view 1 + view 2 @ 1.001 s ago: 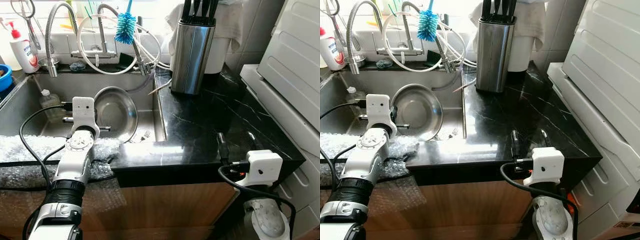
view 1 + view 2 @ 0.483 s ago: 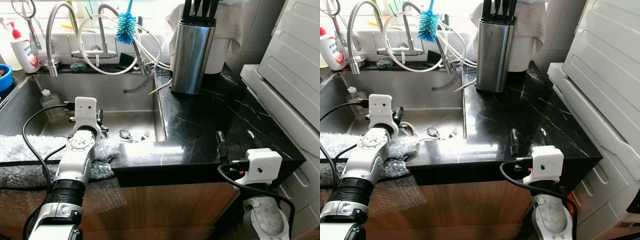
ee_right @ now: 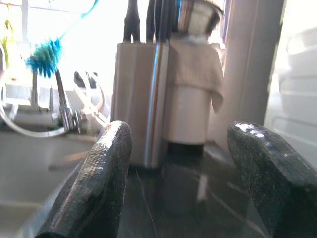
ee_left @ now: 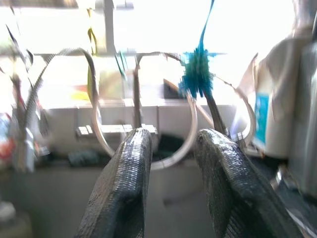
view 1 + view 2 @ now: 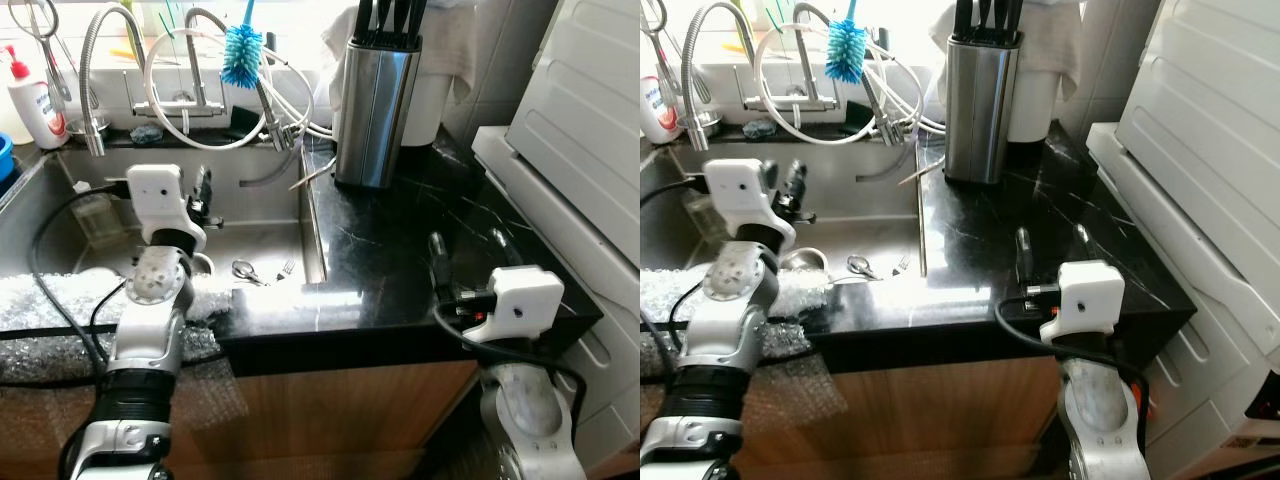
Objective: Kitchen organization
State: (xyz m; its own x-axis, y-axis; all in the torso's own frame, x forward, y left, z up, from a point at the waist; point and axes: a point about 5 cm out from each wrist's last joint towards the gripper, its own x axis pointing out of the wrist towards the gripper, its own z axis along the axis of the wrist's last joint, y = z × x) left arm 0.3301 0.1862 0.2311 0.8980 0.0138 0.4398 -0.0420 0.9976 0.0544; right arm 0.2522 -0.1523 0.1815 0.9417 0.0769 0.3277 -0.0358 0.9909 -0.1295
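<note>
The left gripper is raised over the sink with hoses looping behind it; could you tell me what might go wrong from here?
The left gripper, empty with its fingers slightly apart, could snag the white hose or blue bottle brush if it advances. The right gripper hovers open over the black countertop; sweeping forward, it might knock the steel knife block.

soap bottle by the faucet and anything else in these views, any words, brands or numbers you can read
Soap bottle on the ledge left of the faucet: it carries a label with red and blue print, too small and blurred to read.
Container with a blue patch, seen in the left wrist view: blurred, nothing legible.
Knife block, white appliance and the wrist camera housings: no text visible.
No word or number can be read.
</note>
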